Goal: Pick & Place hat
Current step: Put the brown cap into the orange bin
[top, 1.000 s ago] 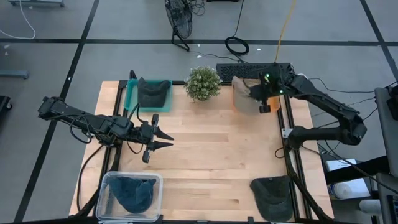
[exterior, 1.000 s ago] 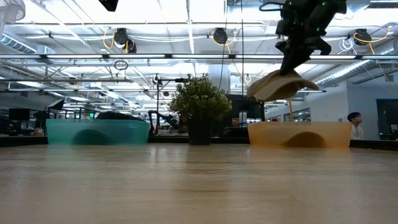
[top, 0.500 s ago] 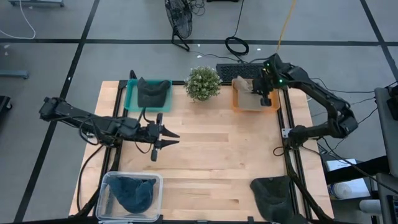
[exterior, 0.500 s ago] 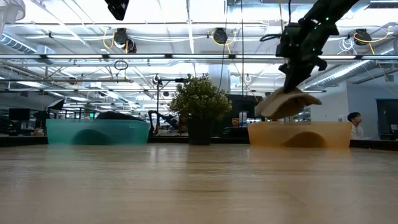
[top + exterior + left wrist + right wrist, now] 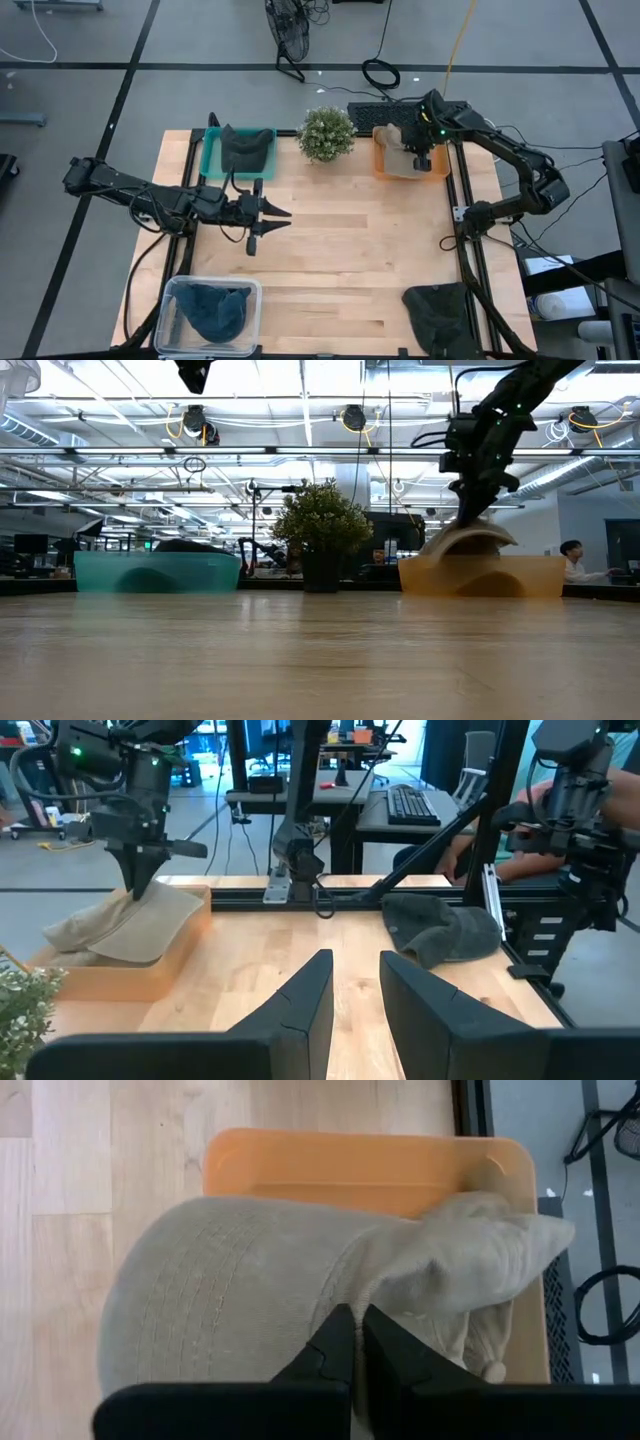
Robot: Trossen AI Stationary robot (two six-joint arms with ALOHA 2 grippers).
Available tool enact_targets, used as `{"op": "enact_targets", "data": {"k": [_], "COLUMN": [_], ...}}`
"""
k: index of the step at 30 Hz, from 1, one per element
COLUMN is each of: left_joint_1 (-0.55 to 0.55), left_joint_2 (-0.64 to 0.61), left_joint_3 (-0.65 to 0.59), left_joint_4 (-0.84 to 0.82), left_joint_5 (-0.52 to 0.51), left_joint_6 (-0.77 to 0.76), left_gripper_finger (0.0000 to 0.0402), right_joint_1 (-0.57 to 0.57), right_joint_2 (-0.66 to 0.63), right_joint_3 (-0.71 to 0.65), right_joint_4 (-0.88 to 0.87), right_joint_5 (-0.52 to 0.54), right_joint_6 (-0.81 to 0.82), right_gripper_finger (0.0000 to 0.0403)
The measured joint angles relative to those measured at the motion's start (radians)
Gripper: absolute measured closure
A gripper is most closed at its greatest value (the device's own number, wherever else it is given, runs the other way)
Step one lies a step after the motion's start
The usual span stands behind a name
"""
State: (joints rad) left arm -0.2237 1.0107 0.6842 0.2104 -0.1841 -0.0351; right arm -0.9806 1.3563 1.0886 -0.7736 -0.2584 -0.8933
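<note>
Light wood table [image 5: 340, 250], potted plant [image 5: 326, 133] at its far edge as landmark. Orange bin [image 5: 382, 167]: just right of the plant. Beige hat [image 5: 399, 152]: lowered over the past second from above the bin into it, brim overhanging; placement near done, release pending. Right gripper [image 5: 421, 158]: pinching the hat. Left gripper [image 5: 275, 218]: slightly parted, empty, near-left of the plant.
</note>
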Motion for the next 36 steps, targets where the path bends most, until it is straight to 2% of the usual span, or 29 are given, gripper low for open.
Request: {"op": "enact_targets", "data": {"k": [9,14,21,24,29,36], "left_joint_1": [0.000,0.000,0.000,0.000,0.000,0.000], "left_joint_2": [0.000,0.000,0.000,0.000,0.000,0.000], "left_joint_3": [0.000,0.000,0.000,0.000,0.000,0.000], "left_joint_4": [0.000,0.000,0.000,-0.001,0.000,0.001], "left_joint_5": [0.001,0.004,0.004,0.004,0.003,0.003], "left_joint_6": [0.000,0.000,0.001,0.000,-0.011,-0.012], "left_gripper_finger": [0.0307,0.0307,0.0307,0.0307,0.0307,0.0307], "right_joint_1": [0.000,0.001,0.008,0.015,0.040,0.157], "right_joint_2": [-0.001,-0.001,-0.064,-0.104,-0.168,-0.201], "right_joint_3": [-0.054,-0.084,-0.085,-0.085,-0.085,-0.085], "right_joint_4": [0.068,0.134,0.174,0.179,0.171,0.063], "right_joint_5": [0.003,0.081,0.174,0.183,0.184,0.160], "right_joint_6": [0.014,0.046,0.076,0.115,0.242,0.680], "right_gripper_finger": [0.0400,0.0386,0.0347,0.0325,0.0301,0.0307]}}
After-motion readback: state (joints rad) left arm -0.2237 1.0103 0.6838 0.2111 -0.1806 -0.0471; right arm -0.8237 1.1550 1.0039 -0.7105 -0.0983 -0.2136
